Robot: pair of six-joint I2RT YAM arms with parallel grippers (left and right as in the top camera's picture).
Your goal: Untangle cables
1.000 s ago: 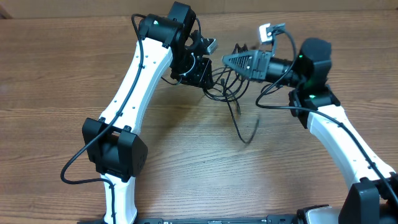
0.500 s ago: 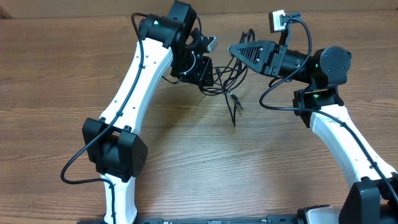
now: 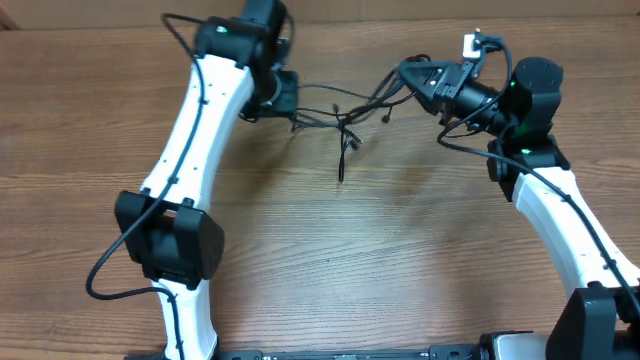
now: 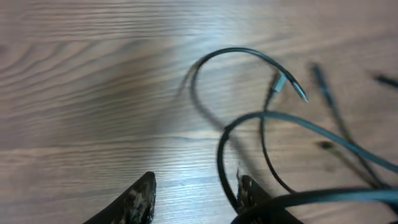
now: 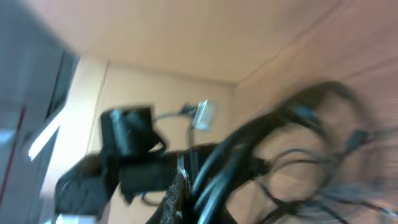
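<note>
Thin black cables (image 3: 345, 120) stretch in a loose tangle between my two grippers, above the far part of the wooden table. One end (image 3: 341, 168) hangs down toward the table. My right gripper (image 3: 408, 72) is raised and shut on a bundle of the cables (image 5: 292, 118); its wrist view (image 5: 199, 193) is blurred. My left gripper (image 3: 283, 100) is at the tangle's left end. In its wrist view the fingers (image 4: 196, 196) are apart over bare wood. A cable loop (image 4: 249, 118) with a silver-tipped plug (image 4: 289, 84) runs past the right finger.
The wooden table (image 3: 320, 260) reaches a beige wall at the far edge (image 3: 120, 15). Thicker black robot cables run along both white arms (image 3: 190, 130) (image 3: 560, 210). The left arm's black wrist (image 5: 124, 140) shows in the right wrist view.
The left gripper moved left and back, the right gripper moved right and up. The tangle has been pulled out longer and flatter between them, and the hanging end swung left.
</note>
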